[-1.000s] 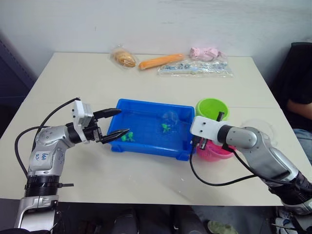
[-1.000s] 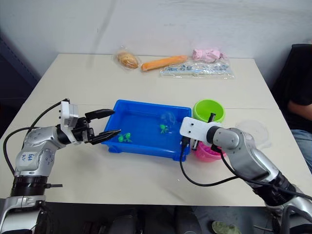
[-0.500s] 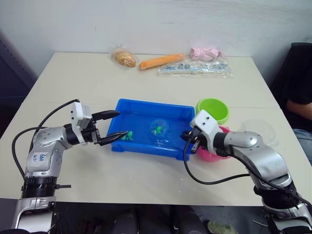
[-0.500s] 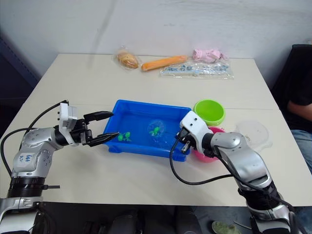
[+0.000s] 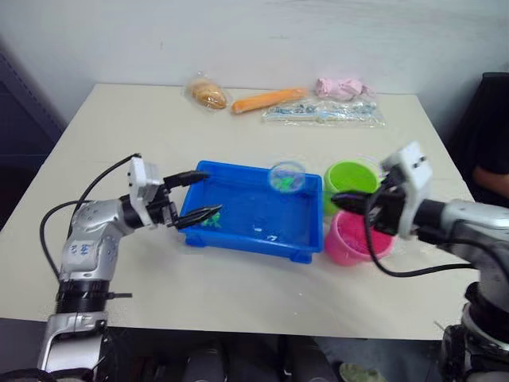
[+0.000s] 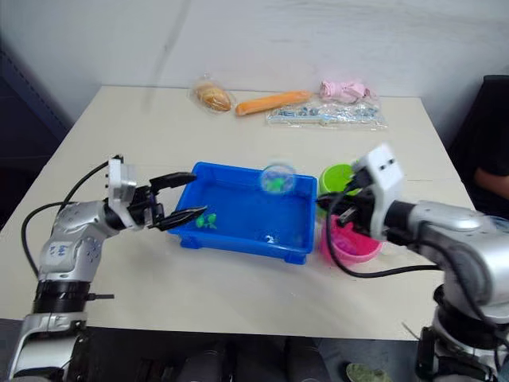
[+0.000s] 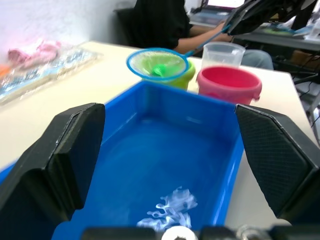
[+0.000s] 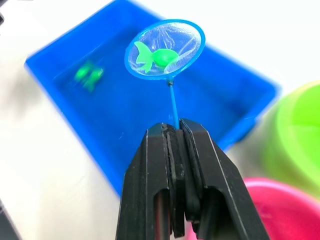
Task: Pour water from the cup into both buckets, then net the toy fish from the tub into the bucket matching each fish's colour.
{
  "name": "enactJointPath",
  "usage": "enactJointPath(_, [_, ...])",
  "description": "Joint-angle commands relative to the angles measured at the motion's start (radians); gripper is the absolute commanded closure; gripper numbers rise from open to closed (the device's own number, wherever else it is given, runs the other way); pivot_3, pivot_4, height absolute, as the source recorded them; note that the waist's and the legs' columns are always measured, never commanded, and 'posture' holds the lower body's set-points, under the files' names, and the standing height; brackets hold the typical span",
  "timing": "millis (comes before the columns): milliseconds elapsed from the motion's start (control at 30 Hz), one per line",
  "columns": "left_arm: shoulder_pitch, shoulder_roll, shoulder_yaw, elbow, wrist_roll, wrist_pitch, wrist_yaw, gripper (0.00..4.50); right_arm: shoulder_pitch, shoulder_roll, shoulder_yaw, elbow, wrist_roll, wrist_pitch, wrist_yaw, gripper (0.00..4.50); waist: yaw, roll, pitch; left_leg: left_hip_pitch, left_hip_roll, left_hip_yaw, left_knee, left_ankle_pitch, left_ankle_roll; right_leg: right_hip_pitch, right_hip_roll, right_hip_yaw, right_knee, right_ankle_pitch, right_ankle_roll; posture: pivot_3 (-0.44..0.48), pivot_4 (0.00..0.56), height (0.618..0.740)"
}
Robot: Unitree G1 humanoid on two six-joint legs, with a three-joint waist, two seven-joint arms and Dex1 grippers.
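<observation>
Beige surface (image 5: pixel 262 294), bagged toys at the back | right gripper (image 8: pixel 176 131) jaws clamped on the net (image 8: pixel 165 50) handle, thin and whippy | green fish (image 8: pixel 156 57) featherlight, slides easily, above the tub (image 5: pixel 306 255) | left gripper (image 5: pixel 195 196) jaws wide open, empty, straddling the tub's end.

Head pair overlooks the tub (image 5: pixel 246 211); wrist cameras face it closely.

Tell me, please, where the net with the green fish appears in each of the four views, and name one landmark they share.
Left eye view: the net hangs over the tub's far right part.
Right eye view: the net, same place.
Left wrist view: the net, before the green bucket.
Right wrist view: the net, held by the right gripper.
Shared landmark: the blue tub.
</observation>
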Motion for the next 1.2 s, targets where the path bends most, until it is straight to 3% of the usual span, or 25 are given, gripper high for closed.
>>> enactJointPath(33, [-0.045, -0.008, -0.01, -0.055, -0.041, 0.086, 0.041, 0.04, 0.024, -0.045, -0.128, -0.049, 0.007, 0.02, -0.026, 4.5, -0.002, 0.0, 0.0, 0.0, 0.0, 0.0, 0.0, 0.0, 0.0, 0.0, 0.0, 0.0, 0.0, 0.0, 0.0, 0.0, 0.15, 0.74])
enactJointPath(267, [-0.103, -0.052, -0.04, -0.06, -0.045, 0.096, 0.03, 0.04, 0.217, -0.175, -0.211, -0.025, -0.057, -0.124, -0.053, 4.5, -0.003, 0.0, 0.0, 0.0, -0.001, 0.0, -0.001, 0.0, 0.0, 0.0, 0.001, 0.001, -0.003, 0.0, 0.0, 0.0, 0.15, 0.74])
enactJointPath(533, [-0.103, -0.134, -0.05, -0.098, -0.065, 0.056, 0.036, 0.04, 0.346, -0.205, -0.05, -0.005, -0.193, -0.397, -0.161, 4.5, -0.005, 0.0, 0.0, 0.001, -0.001, 0.001, 0.0, 0.001, -0.002, 0.0, 0.002, 0.002, -0.003, 0.0, 0.001, 0.0, 0.15, 0.74])
enactJointPath(633, [-0.09, -0.126, -0.061, -0.096, -0.054, 0.057, 0.024, 0.04, 0.354, -0.186, -0.008, 0.011, -0.234, -0.47, -0.206, 4.5, -0.006, 0.0, 0.0, 0.001, -0.001, 0.001, -0.001, 0.002, -0.003, 0.0, 0.002, 0.003, -0.003, 0.0, 0.001, 0.0, 0.15, 0.74])
enactJointPath(800, [-0.088, -0.117, -0.059, -0.09, -0.053, 0.055, 0.021, 0.04, 0.46, -0.278, 0.095, 0.065, -0.395, -0.672, -0.223, 4.5, -0.002, 0.0, 0.0, 0.001, -0.001, 0.001, 0.0, 0.002, -0.003, 0.0, 0.002, 0.002, -0.004, 0.0, 0.001, 0.0, 0.15, 0.74])
enactJointPath(1200, [-0.055, -0.102, -0.066, -0.089, -0.041, 0.042, 0.014, 0.04, 0.551, -0.336, 0.188, 0.206, -0.674, -1.128, -0.24, 4.5, -0.004, 0.0, 0.0, 0.002, -0.001, 0.001, 0.0, 0.002, -0.003, 0.001, 0.003, 0.002, -0.004, 0.0, 0.001, 0.0, 0.15, 0.74])
